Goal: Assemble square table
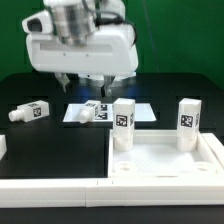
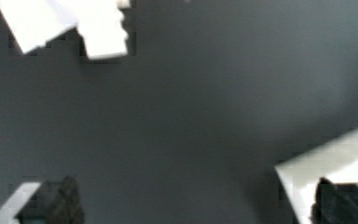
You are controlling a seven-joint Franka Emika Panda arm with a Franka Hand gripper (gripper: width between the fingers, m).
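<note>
Gripper point(image 1: 87, 90) hangs over the bench point(image 1: 50, 140) by the marker board point(image 1: 142, 108), jaws wide and empty. Square table slab point(image 1: 165, 165) sits at the exterior view's lower right, first leg point(image 1: 123, 126) and second leg point(image 1: 188, 124) upright at its far corners. Third leg point(image 1: 88, 114) lies on the marker board, fourth leg point(image 1: 28, 112) on open bench at the exterior view's left.

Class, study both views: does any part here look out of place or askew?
Two upright legs stand on the square tabletop. Two others lie toppled: one leg at the exterior view's left, another leg across the marker board below the open claw.
</note>
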